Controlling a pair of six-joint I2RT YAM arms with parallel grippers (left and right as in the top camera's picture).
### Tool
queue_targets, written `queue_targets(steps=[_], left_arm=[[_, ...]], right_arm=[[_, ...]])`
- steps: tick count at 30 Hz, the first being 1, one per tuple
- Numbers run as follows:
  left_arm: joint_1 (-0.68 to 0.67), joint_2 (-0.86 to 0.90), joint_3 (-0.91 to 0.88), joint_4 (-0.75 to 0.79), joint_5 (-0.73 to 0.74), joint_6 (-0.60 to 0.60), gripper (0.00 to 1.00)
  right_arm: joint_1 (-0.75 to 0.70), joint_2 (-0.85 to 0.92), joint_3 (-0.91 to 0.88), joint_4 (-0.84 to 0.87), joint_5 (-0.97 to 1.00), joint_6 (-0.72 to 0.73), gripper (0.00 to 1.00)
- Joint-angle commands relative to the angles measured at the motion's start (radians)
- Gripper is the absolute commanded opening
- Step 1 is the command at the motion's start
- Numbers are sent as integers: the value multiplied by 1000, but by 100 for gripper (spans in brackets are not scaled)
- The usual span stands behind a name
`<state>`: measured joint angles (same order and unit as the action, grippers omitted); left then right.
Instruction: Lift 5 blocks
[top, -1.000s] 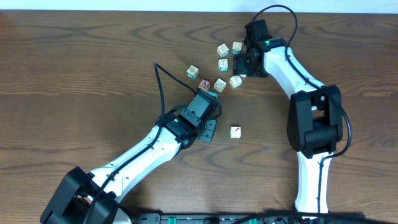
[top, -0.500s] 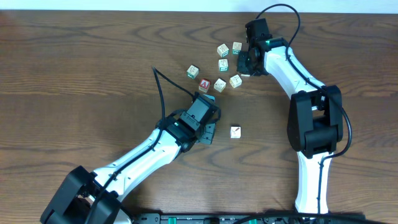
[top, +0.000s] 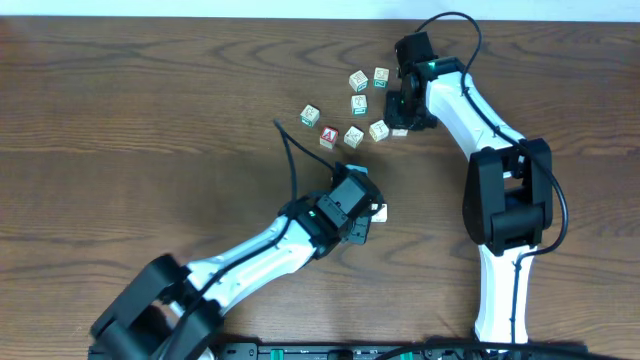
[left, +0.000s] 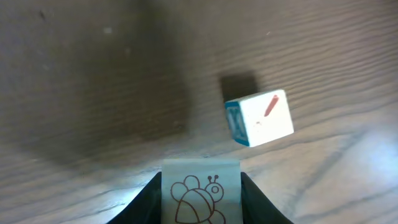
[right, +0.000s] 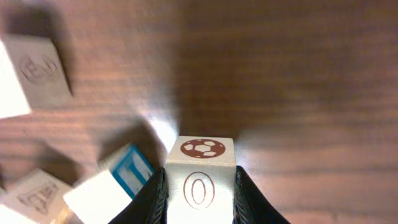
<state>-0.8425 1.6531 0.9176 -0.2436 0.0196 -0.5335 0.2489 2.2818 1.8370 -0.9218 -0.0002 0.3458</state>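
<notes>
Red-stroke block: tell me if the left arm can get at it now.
Reach, probably yes; grasp, no: the red-stroke block sits just ahead of the left gripper with bare table between, but its jaws hold a bee block.

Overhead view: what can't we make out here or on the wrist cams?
- Left wrist: bee block cut off by bottom edge.
- Right wrist: soccer-ball block cut off by bottom edge; neighbouring blocks blurred.
- Overhead: left end effector half covers red-stroke block; right end effector mostly hides its block; neighbouring blocks' prints too small.
</notes>
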Motion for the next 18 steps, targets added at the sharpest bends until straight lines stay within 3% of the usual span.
queue_targets(steps=[1, 3, 9, 18], left_arm=[[0, 43, -12, 11, -13, -48, 22], [0, 61, -12, 28, -13, -48, 25], [0, 70, -12, 87, -13, -48, 52], [6, 69, -10, 118, -69, -33, 74]], right_arm=[[-8, -49, -5, -48, 51, -42, 1], [-9, -86, -5, -80, 56, -52, 1], [-24, -197, -5, -199, 55, -55, 1], [-32, -297, -62, -414, 56, -71, 1]])
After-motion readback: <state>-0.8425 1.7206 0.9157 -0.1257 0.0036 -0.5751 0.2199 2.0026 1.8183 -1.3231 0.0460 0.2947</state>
